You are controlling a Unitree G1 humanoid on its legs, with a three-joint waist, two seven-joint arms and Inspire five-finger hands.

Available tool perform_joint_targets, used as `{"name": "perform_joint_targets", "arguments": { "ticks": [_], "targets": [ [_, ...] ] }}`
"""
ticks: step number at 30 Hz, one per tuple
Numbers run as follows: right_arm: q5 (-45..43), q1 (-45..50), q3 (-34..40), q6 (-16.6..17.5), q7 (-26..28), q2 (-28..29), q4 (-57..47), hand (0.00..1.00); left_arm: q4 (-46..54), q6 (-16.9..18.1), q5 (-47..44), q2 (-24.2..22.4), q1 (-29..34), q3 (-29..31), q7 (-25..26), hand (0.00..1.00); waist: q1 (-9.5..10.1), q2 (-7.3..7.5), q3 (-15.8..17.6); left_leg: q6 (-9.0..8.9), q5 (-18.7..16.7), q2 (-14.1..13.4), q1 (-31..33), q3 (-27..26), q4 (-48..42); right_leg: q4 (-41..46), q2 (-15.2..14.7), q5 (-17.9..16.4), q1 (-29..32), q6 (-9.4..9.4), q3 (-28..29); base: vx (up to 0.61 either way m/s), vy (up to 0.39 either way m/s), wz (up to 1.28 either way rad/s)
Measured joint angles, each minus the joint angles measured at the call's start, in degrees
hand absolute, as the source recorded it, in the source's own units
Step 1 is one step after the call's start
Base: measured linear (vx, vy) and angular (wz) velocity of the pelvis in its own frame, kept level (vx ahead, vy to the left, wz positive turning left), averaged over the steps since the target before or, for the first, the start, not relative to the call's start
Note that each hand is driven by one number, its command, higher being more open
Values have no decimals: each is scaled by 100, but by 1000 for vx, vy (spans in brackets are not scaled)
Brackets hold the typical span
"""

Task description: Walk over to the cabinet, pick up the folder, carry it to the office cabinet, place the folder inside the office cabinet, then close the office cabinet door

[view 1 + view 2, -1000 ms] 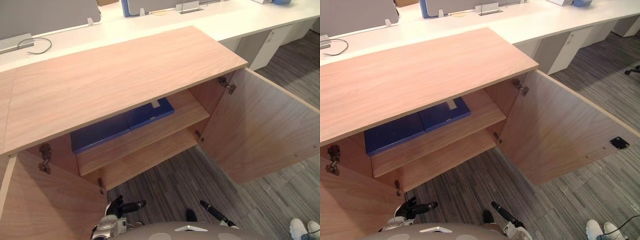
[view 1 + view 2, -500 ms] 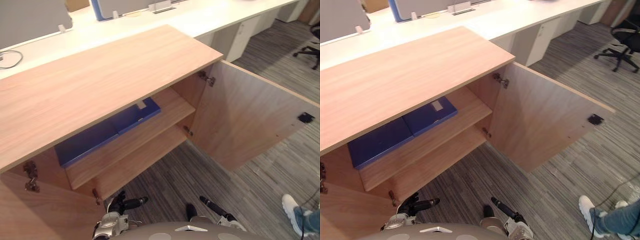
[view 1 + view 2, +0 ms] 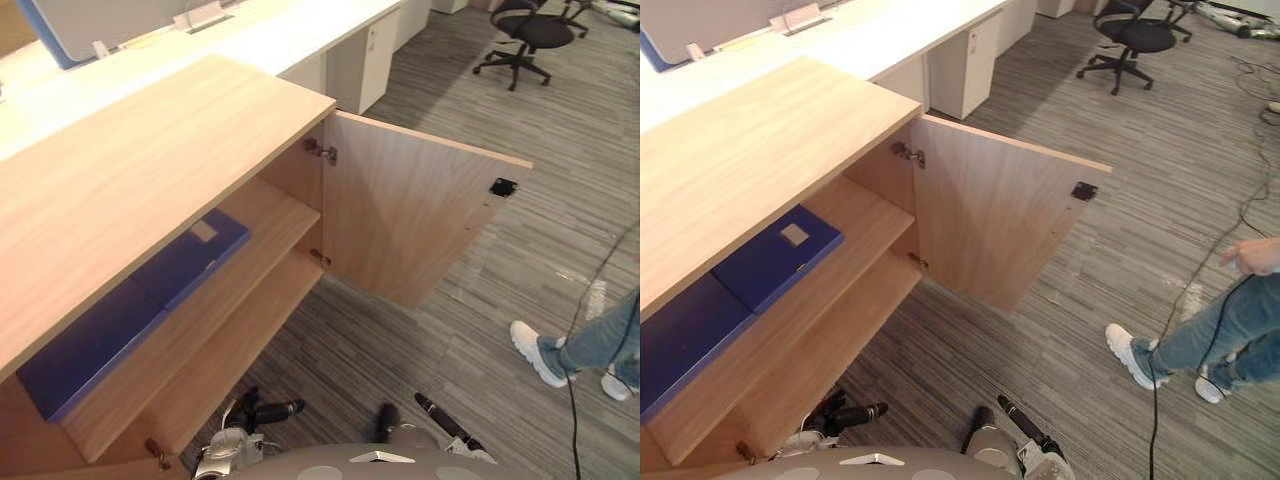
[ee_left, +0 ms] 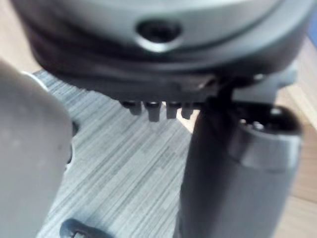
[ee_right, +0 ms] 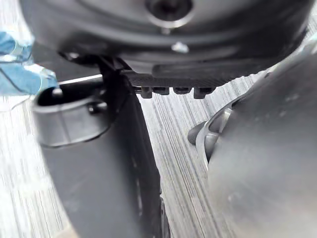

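— Well, where is the folder?
— You see the blue folder (image 3: pixel 190 255) lying flat on the upper shelf (image 3: pixel 272 214) of the office cabinet (image 3: pixel 150 165), whose door (image 3: pixel 410 215) is swung wide.
— And the hands?
— Your left hand (image 3: pixel 262 412) and right hand (image 3: pixel 440 418) hang low over the floor (image 3: pixel 470 320), fingers loosely straight, holding nothing.

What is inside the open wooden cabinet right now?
A blue folder with a white label lies flat on the upper shelf, a second blue piece beside it. The lower shelf looks bare; the cabinet top hides both shelves' backs.
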State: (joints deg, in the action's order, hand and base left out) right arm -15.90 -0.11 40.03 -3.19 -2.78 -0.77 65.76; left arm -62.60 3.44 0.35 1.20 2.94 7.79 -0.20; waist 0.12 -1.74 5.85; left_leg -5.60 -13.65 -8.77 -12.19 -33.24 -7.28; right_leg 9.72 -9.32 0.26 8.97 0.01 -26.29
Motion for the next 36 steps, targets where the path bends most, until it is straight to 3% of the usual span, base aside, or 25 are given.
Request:
{"name": "perform_joint_targets", "arguments": {
  "ticks": [2,5,7,8,9,10,11,13,16,19,23,24,25,26,27,29,32,34,36],
  "targets": [
    [96,-78,-19,0,4,-55,159,100,-38,-1,2,44,-9,-12,13,100,30,-6,-14,4,11,-59,-18,42,-88,-122,68,33,-13,46,-39,92,-71,-70],
    [204,-76,-252,10,33,-127,306,100,-91,-2,-4,48,-28,7,86,100,26,-15,-50,-39,36,-184,-5,67,-416,-785,355,521,-263,175,110,137,-50,-76],
    [200,-103,-360,16,61,-116,416,100,-139,2,-28,125,-29,125,89,100,37,144,-81,-40,11,-255,263,205,-1085,-1202,331,739,-424,148,391,188,-14,-64],
    [196,-132,-460,26,64,-110,490,100,-200,35,-40,161,-28,203,109,100,46,219,-88,-38,-303,-136,250,480,-641,-1322,280,791,-509,165,512,94,62,-37],
    [193,-123,-458,32,63,-150,563,100,-207,33,-109,154,-25,246,134,100,39,177,-102,-30,-285,-77,262,645,179,-1396,286,812,-594,194,520,68,75,-28],
    [192,-106,-456,35,61,-164,603,100,-213,24,-189,149,-24,258,146,100,52,154,-95,-29,-10,-80,285,719,477,-1405,303,815,-620,206,540,21,101,-43],
    [190,-99,-468,39,68,-203,591,100,-212,7,-352,99,-10,452,178,100,140,92,-172,-131,330,-56,208,767,480,-1418,321,845,-639,287,680,44,113,-43],
    [143,-94,-473,78,106,-81,577,100,-213,-6,-427,215,80,448,258,100,67,245,-249,-138,314,54,177,700,445,-1418,246,860,-652,338,720,61,126,-27],
    [57,-81,-625,79,46,-17,517,100,-207,-15,-449,350,100,443,281,100,24,345,-313,-155,284,76,155,665,440,-1419,242,867,-642,344,772,61,68,-8],
    [-127,-64,-1023,103,-116,-49,0,100,-205,-15,-450,361,101,373,304,100,-46,315,-294,-159,243,110,130,562,403,-1418,238,877,-620,351,820,59,26,-19],
    [6,74,-1514,253,-308,-505,-1338,100,-136,-8,-443,242,101,78,313,100,-60,27,-266,-152,160,197,250,466,-169,-1416,72,893,-621,374,1000,53,40,-26],
    [68,78,-1616,261,-341,-632,-1604,100,-82,7,-443,237,116,40,310,100,-39,95,-259,-157,82,208,426,488,-574,-1414,-101,898,-643,371,1081,52,85,-5],
    [271,32,-1730,372,-412,-884,-1909,100,-21,53,-435,186,133,-86,261,100,-73,66,-283,-84,-130,266,494,527,71,-1414,-237,913,-652,395,1087,3,72,6],
    [339,-10,-1766,426,-426,-1059,-1966,100,25,59,-429,153,144,-162,242,100,-110,-49,-318,-43,202,258,484,536,613,-1414,-191,914,-654,396,1054,-16,54,-8],
    [439,-129,-1846,475,-412,-1235,-1956,100,55,82,-428,154,185,-246,225,100,-53,-53,-327,-71,542,291,392,504,728,-1418,-192,918,-658,451,1106,-13,18,-22],
    [434,-176,-2124,563,-336,-1340,-2188,100,69,82,-426,241,284,-290,215,100,-51,-20,-401,-108,499,329,374,526,610,-1418,-255,969,-724,521,1061,19,18,-16],
    [311,-345,-2532,691,-11,-1327,-2229,100,83,85,-426,471,310,-362,140,100,-44,172,-454,-116,481,314,399,570,534,-1418,-255,970,-725,521,1044,27,-20,4],
    [145,-449,-2780,761,190,-1345,-2227,100,77,81,-425,504,325,-364,96,100,-37,181,-459,-116,476,305,405,636,475,-1417,-265,970,-772,521,969,25,-47,11],
    [84,-633,-3074,761,344,-1372,-2211,100,76,71,-420,500,331,-383,28,100,-28,100,-461,-109,413,269,418,717,248,-1416,-295,970,-874,521,902,39,-51,9]
  ]
}}
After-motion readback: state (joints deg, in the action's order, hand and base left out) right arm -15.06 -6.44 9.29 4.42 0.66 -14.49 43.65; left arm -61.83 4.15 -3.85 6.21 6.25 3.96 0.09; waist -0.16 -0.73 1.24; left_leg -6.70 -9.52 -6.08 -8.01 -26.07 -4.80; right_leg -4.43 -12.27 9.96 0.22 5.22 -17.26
